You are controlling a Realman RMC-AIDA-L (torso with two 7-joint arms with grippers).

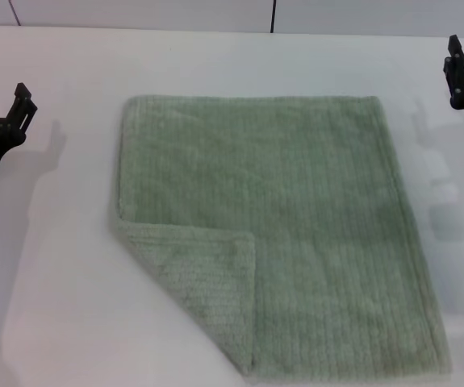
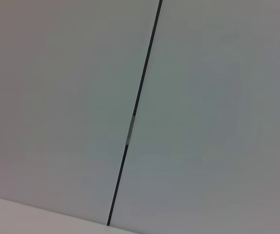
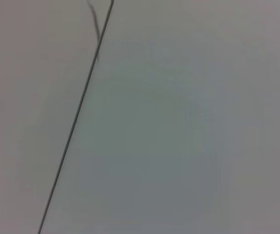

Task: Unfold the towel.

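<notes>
With one near corner folded onto the towel, the flanking left gripper and right gripper, the former open and the latter closing, hold nothing; next, grasp that corner.

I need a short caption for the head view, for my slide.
Green towel flat on white table, one near corner folded over; both grippers parked at the sides.

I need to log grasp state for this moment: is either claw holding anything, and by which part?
Nothing is held. The left claw and right claw sit out at the table's sides, clear of the towel, which lies flat with one near corner folded over.
</notes>
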